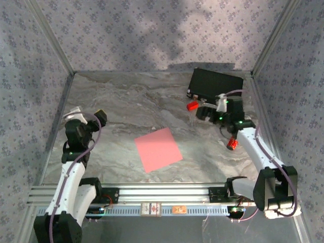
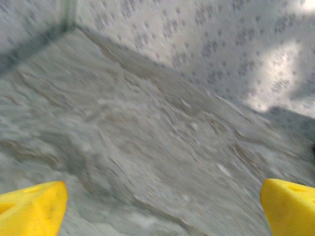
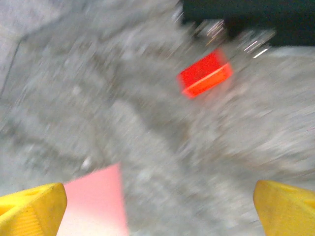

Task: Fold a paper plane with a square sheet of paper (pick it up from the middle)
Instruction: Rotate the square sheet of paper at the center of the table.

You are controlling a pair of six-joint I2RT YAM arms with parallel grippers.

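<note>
The square sheet of paper [image 1: 158, 149] is salmon pink and lies flat and unfolded on the marble table, near the front middle. One corner of it [image 3: 96, 206] shows at the lower left of the right wrist view. The paper plane is not made yet. My left gripper [image 1: 87, 114] hovers open at the left side, well left of the sheet, its yellow fingertips [image 2: 34, 209] wide apart over bare table. My right gripper [image 1: 211, 109] is open at the back right, above and right of the sheet, with nothing between its fingertips [image 3: 285, 209].
A small red block [image 1: 192, 106] [image 3: 204, 73] lies in front of the black case [image 1: 215, 86] at the back right. A red-and-white tube [image 1: 232, 144] lies beside the right arm. Patterned walls enclose the table, and an aluminium rail [image 1: 162, 195] runs along the front.
</note>
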